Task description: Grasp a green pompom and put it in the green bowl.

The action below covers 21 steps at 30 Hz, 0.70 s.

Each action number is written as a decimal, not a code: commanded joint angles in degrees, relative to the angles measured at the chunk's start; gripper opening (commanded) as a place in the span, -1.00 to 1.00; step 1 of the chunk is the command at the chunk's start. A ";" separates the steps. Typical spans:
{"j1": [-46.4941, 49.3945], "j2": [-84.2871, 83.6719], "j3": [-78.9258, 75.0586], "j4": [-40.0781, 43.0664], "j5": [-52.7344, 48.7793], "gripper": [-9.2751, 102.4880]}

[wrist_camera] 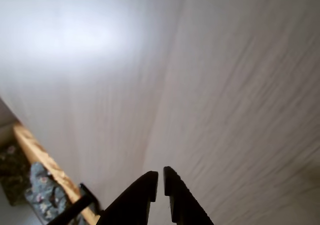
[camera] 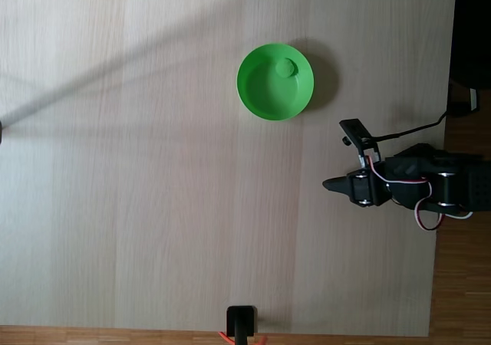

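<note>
No readable writing anywhere. Gripper (wrist_camera: 160,177) with jaws nearly together, clamped on nothing, over bare pale wood table (camera: 153,207) near its right edge in the fixed view. Green pompom (camera: 288,67) sitting inside green bowl (camera: 265,103), up-left of the gripper, well apart. Loads of open tabletop leftward.

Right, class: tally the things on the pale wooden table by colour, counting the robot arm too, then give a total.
Green: 2, the green bowl and the green pompom inside it.
Black: 2, the robot arm with its gripper, and a clamp at the table's near edge.
Total: 4.
</note>
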 commanded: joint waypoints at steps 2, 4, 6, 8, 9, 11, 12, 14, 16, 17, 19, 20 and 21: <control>0.53 0.44 -0.44 -0.09 0.26 -0.84; 1.32 0.44 -0.44 -0.09 0.35 -0.84; 2.99 0.44 -0.44 -0.09 0.62 -0.84; 4.57 0.44 -0.44 -0.09 2.02 -0.84; 4.92 0.44 -0.44 -0.09 2.81 -0.84; 5.19 0.44 -0.53 0.00 4.04 -0.84; 5.19 0.44 -0.53 0.00 4.22 -0.84; 5.19 0.44 -0.53 0.00 4.13 -0.84; 5.19 0.44 -0.53 0.00 4.04 -0.84; 5.19 0.44 -0.53 0.00 4.04 -0.84; 5.19 0.44 -0.53 0.00 3.96 -0.84; 5.19 0.44 -0.53 0.00 3.96 -0.84; 5.27 0.44 -0.53 0.00 3.96 -0.84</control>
